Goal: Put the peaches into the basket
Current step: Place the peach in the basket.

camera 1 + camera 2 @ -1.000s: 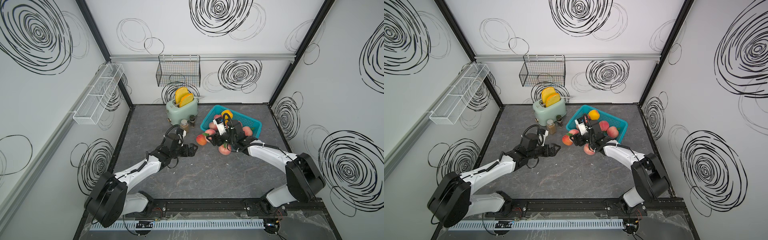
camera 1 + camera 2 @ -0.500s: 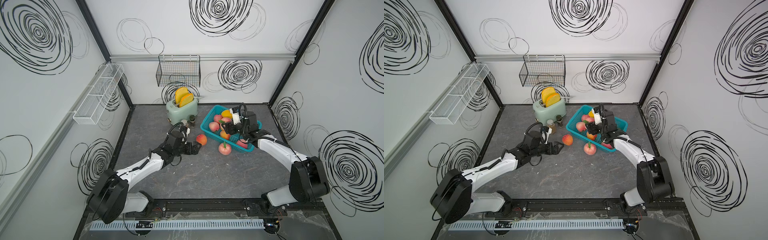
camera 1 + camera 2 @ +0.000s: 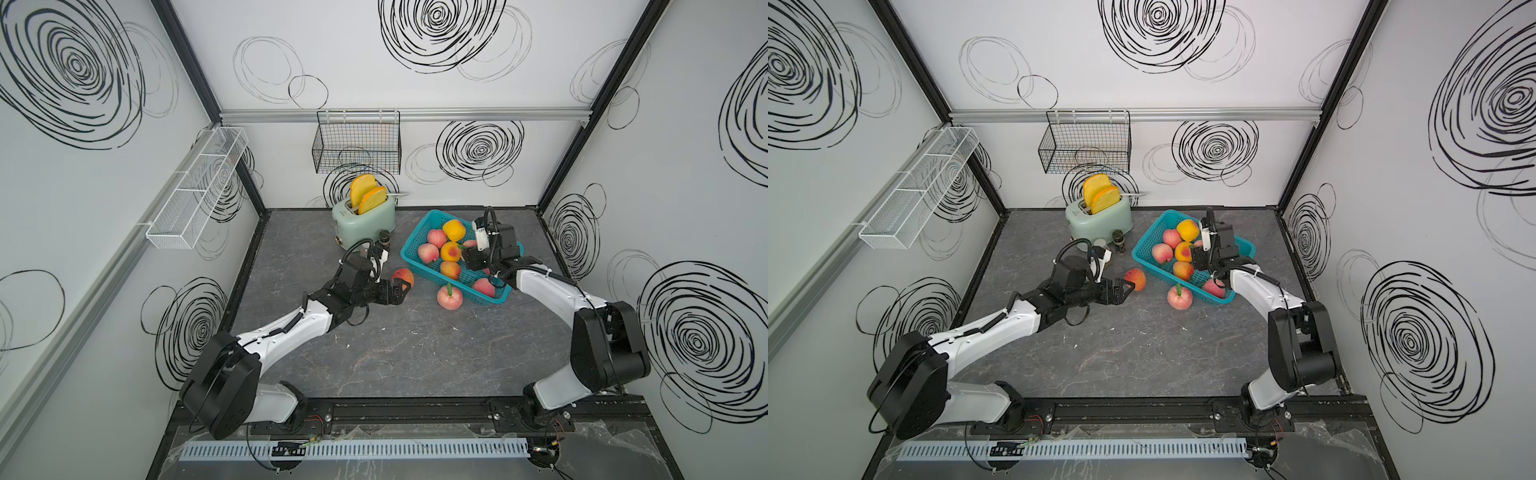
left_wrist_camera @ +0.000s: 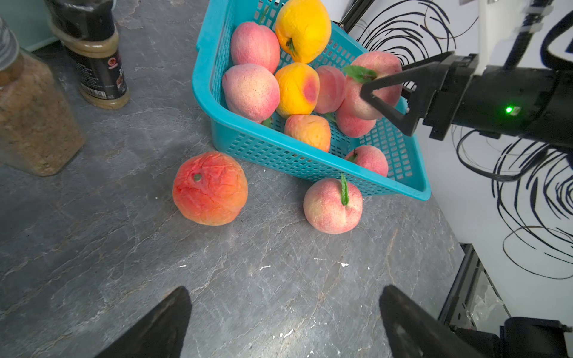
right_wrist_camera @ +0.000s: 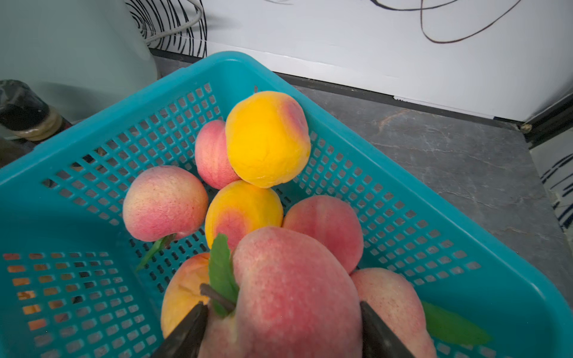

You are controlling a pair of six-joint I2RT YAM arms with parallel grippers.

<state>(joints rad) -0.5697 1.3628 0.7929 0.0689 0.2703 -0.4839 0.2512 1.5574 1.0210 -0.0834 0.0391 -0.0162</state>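
Observation:
The teal basket [image 3: 417, 231] [image 3: 1150, 232] holds several peaches, pink and yellow-orange. My right gripper [image 3: 468, 254] [image 5: 282, 328] hangs over the basket's inside, shut on a pink peach [image 5: 294, 294] [image 4: 372, 90] with a green leaf. Two peaches lie on the table in front of the basket: a wrinkled red-orange one [image 3: 402, 277] [image 4: 210, 188] and a pink one with a green stem [image 3: 449, 296] [image 4: 332, 206]. My left gripper [image 3: 400, 287] [image 4: 283, 310] is open, low over the table. Its fingers stop just short of the red-orange peach.
A mint toaster [image 3: 365, 220] with two toast slices stands behind the left arm, with spice jars [image 3: 385, 237] beside it. A black wire basket [image 3: 357, 147] hangs on the back wall and a white mesh rack [image 3: 199, 187] on the left wall.
My right gripper has carried the pink peach from the table in front of the basket to above its inside. My left gripper has moved closer to the red-orange peach and stays open.

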